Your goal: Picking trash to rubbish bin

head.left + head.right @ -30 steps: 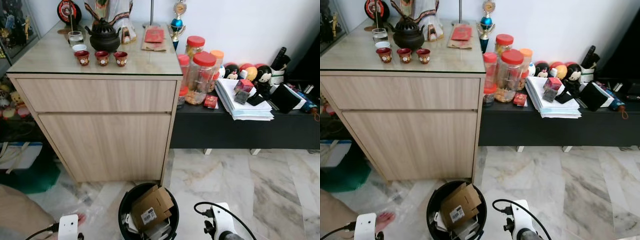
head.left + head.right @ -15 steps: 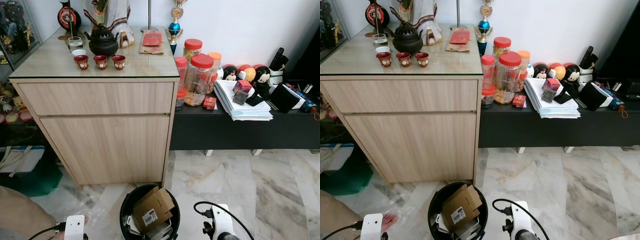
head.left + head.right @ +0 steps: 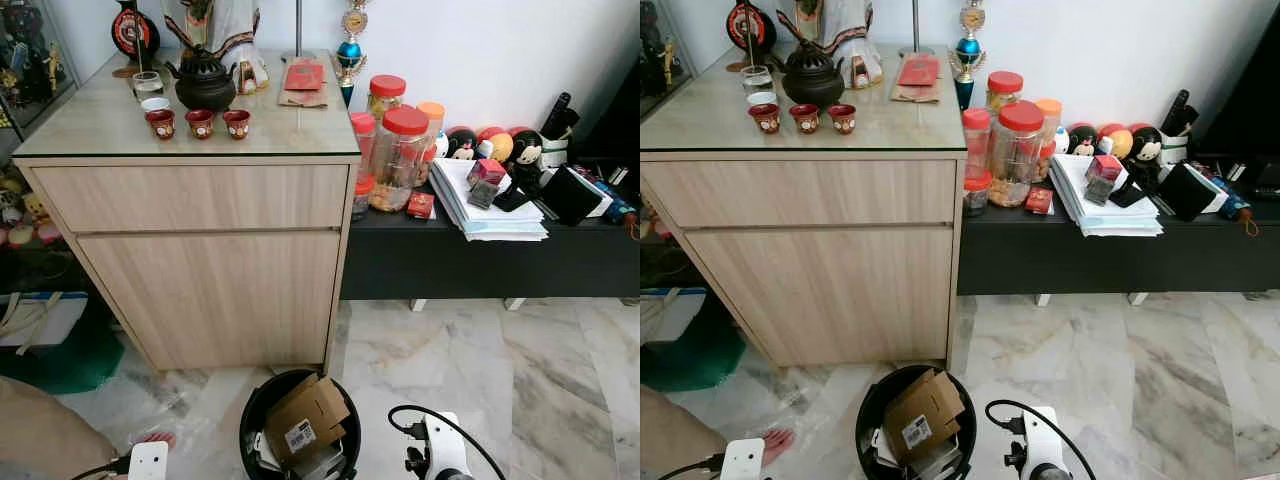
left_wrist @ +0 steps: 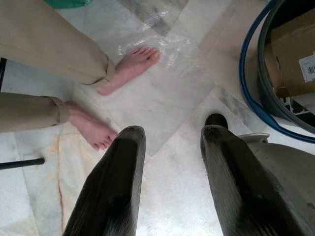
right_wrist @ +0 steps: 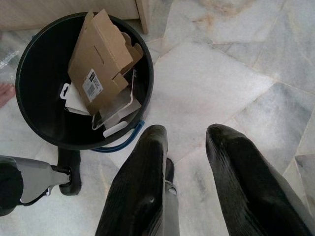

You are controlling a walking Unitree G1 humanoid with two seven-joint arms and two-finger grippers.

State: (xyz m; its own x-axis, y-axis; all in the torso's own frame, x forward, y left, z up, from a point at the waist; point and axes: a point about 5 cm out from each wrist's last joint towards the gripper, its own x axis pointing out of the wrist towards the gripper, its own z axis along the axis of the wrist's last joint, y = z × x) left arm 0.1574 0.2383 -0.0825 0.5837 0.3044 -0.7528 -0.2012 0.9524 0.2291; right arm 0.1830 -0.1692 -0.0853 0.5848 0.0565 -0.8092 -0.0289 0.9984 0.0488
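Note:
A black round rubbish bin point(image 3: 254, 413) stands on the marble floor in front of the wooden cabinet. Inside it a flattened brown cardboard box point(image 3: 305, 420) with a barcode label lies on white scraps; the box point(image 5: 101, 59) also shows in the right wrist view, inside the bin point(image 5: 35, 73). My left gripper point(image 4: 170, 142) hangs open over the floor beside the bin's rim point(image 4: 251, 93), with nothing between its fingers. My right gripper point(image 5: 187, 142) is open too, over bare floor just beside the bin. The white wrists of both arms point(image 3: 437, 455) sit at the picture's lower edge.
A person's bare feet point(image 4: 130, 69) and beige trouser legs stand close to my left gripper. The light wood cabinet point(image 3: 200, 250) carries a teapot and small red cups. A low black shelf point(image 3: 480, 255) at the right holds jars, papers and toys. Open marble floor point(image 3: 500, 370) lies to the right.
The head camera has shifted slightly, so the cabinet sits a little differently in frame and my left wrist shows lower. The bin and the cardboard have not moved.

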